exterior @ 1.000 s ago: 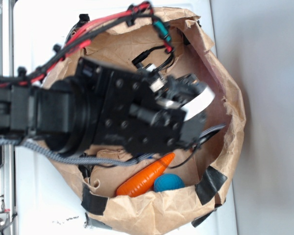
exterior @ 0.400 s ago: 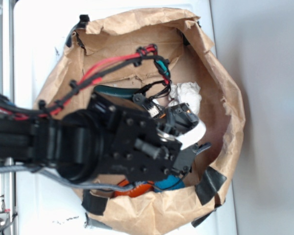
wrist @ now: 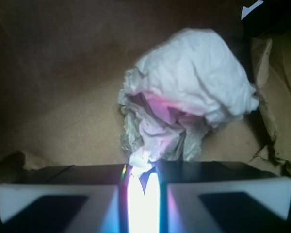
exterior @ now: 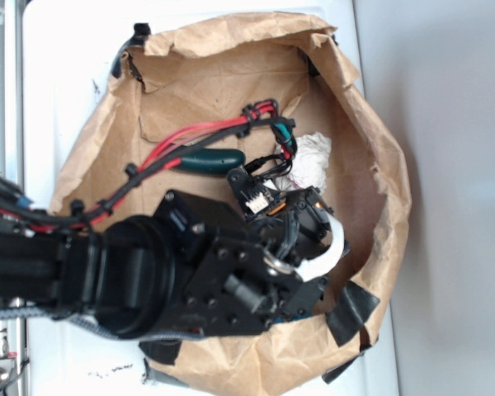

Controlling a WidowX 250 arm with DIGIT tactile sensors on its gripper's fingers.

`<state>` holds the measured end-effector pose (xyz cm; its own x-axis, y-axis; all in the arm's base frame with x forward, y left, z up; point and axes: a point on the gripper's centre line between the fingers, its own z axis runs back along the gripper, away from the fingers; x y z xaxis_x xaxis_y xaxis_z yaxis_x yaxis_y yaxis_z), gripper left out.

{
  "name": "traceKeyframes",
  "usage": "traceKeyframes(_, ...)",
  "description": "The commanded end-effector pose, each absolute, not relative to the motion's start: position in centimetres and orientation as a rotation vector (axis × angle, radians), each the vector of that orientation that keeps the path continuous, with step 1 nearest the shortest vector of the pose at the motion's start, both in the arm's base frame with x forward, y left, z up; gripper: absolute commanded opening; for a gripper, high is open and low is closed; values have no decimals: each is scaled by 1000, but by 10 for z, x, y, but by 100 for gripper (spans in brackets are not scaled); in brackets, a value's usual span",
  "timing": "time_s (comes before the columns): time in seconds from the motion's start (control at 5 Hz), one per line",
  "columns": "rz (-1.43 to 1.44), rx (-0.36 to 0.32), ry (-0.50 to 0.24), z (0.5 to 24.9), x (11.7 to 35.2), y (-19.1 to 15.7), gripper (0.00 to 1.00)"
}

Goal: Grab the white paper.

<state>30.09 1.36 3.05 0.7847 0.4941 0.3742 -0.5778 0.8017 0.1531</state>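
Lying inside brown bag (exterior: 371,165) on bag floor: white paper (wrist: 189,97), crumpled wad. Gripper (wrist: 143,182) sits just beside it; jaws narrow, w/ lowest paper corner at the slit btwn them. Grip can't be confirmed.

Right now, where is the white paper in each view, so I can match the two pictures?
Exterior: the white paper sits right of centre on the brown bag's floor, partly hidden behind the arm's cables, just above the claw.
Wrist: the white paper fills the centre and upper right, its lower edge reaching down between the claw's pads.
Shared landmark: the brown paper bag beneath the paper.
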Motion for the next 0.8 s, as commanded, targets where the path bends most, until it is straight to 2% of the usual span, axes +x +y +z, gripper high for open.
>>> traceKeyframes(0.0,592,215,-348,65,299,16,100)
traceKeyframes(0.2,594,198,-350,70,296,18,100)
traceKeyframes(0.6,671,232,-346,77,295,34,100)
